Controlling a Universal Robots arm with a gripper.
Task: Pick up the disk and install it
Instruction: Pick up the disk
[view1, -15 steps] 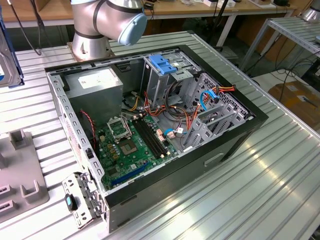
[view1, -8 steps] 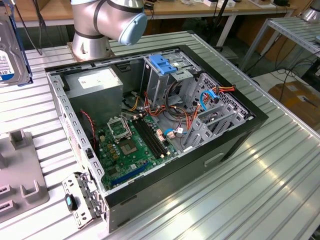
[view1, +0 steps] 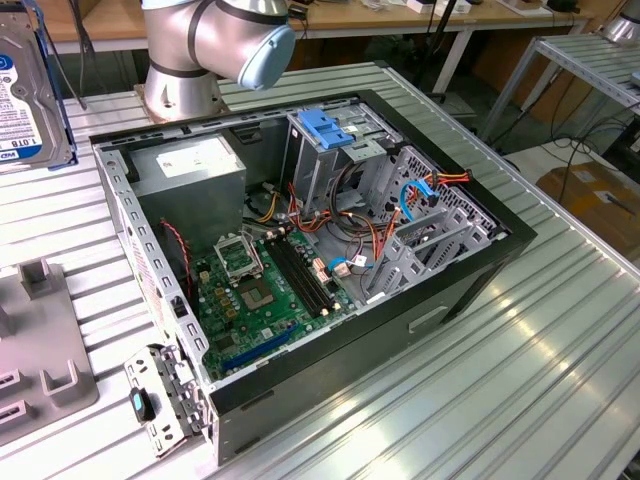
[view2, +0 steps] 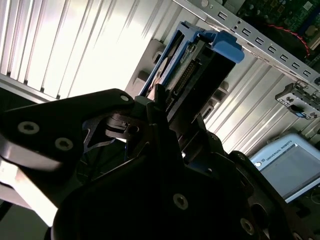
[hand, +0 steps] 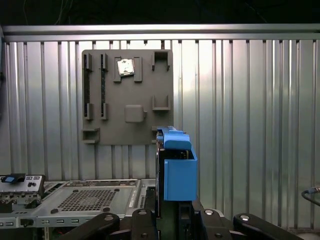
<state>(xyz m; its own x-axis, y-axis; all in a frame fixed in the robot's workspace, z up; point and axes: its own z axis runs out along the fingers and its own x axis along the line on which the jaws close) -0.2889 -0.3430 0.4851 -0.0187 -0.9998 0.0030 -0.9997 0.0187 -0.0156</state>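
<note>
The disk (view1: 22, 95) is a grey hard drive with a white and blue label. It hangs upright above the ribbed table at the exterior view's far left, clear of the open computer case (view1: 470, 270). In both wrist views its bright blue carrier rails stick out from between my fingers: the disk (view2: 200, 60) shows its connector edge, and the disk (hand: 177, 172) shows a blue end cap. My gripper (view2: 172, 107) is shut on the disk's near end. The gripper (hand: 172, 212) is dark, and its jaws press on either side of the drive.
The case lies open with its motherboard (view1: 255, 290) and a tall drive cage topped by a blue bracket (view1: 325, 128). A grey fixture plate (hand: 127, 95) lies on the table beneath the disk. The arm's base (view1: 185, 60) stands behind the case. A loose metal bracket (view1: 160, 395) leans at the case's front corner.
</note>
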